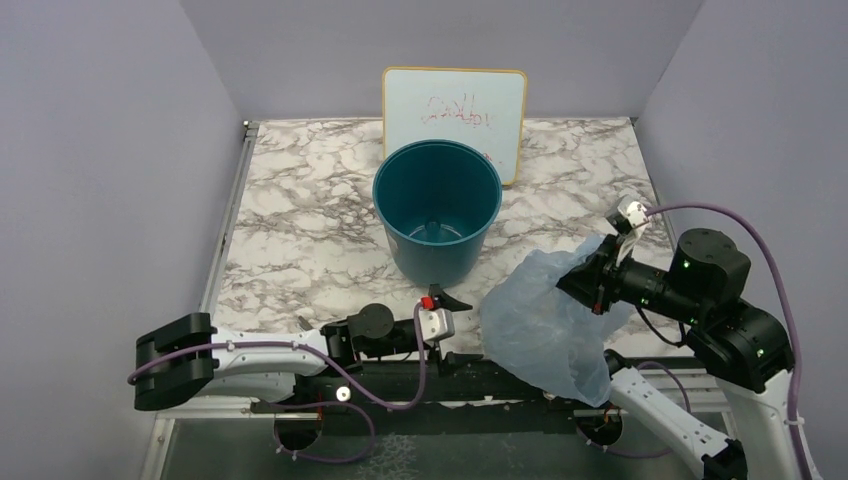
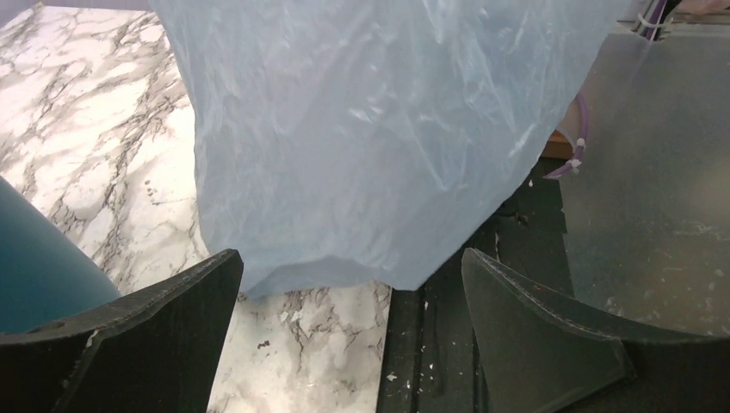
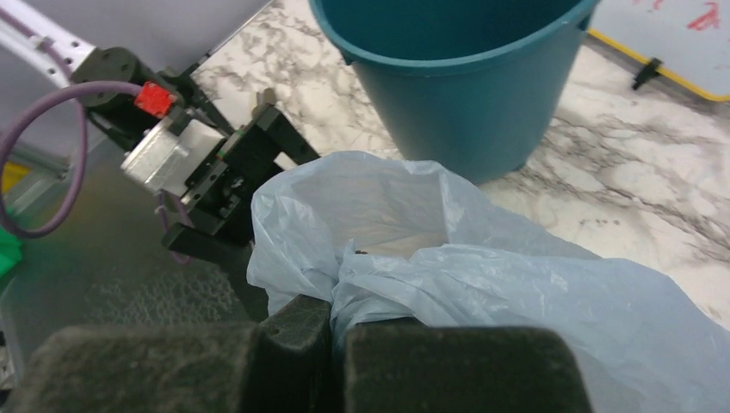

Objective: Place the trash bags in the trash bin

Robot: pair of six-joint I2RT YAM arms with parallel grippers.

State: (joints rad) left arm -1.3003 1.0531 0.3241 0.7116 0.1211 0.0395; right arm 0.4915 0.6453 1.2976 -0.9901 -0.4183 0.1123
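The light-blue trash bag [image 1: 545, 325] hangs crumpled from my right gripper [image 1: 590, 280], which is shut on its upper edge, lifted above the table's near right. In the right wrist view the bag [image 3: 482, 275] is pinched between the closed fingers [image 3: 301, 331]. The teal trash bin [image 1: 437, 208] stands upright and empty at the table's middle, to the left of the bag; it also shows in the right wrist view [image 3: 456, 77]. My left gripper [image 1: 462, 330] is open and empty, low at the near edge, just left of the bag. In the left wrist view the bag [image 2: 361, 129] hangs just beyond the open fingers [image 2: 163, 335].
A whiteboard [image 1: 455, 112] with red scribbles leans on the back wall behind the bin. The marble table [image 1: 300, 220] ends at a black rail [image 1: 480, 375] at the near edge. Grey walls enclose left, right and back.
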